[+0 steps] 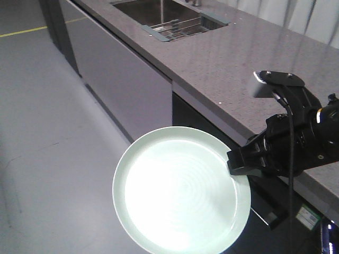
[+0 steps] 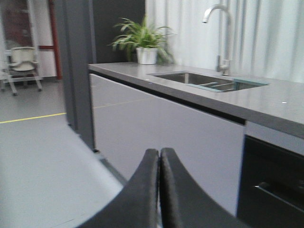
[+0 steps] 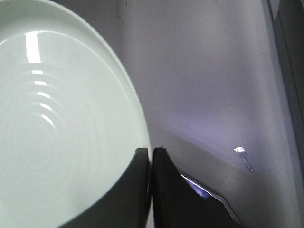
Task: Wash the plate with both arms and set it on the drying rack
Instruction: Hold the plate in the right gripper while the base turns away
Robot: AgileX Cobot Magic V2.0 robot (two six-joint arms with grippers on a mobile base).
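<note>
Over floor point(image 1: 42, 132) beside counter point(image 1: 238, 74), right fingers point(image 1: 239, 160) pinch plate point(image 1: 180, 196) rim.

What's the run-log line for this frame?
right claw: shut on plate rim | left claw: shut, empty | plate: in air beside counter | drying rack: at sink, no plate

Glossy smooth plate point(image 1: 175, 201), matt speckled countertop point(image 1: 222, 58)

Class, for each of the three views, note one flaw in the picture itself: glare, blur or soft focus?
Exterior front-facing view: glare blows out the middle of the plate; left wrist view: the whole scene is softly blurred, faucet and plant lacking crisp edges; right wrist view: bright streaks of glare on the plate, and the right gripper is dark and out of focus.
</note>
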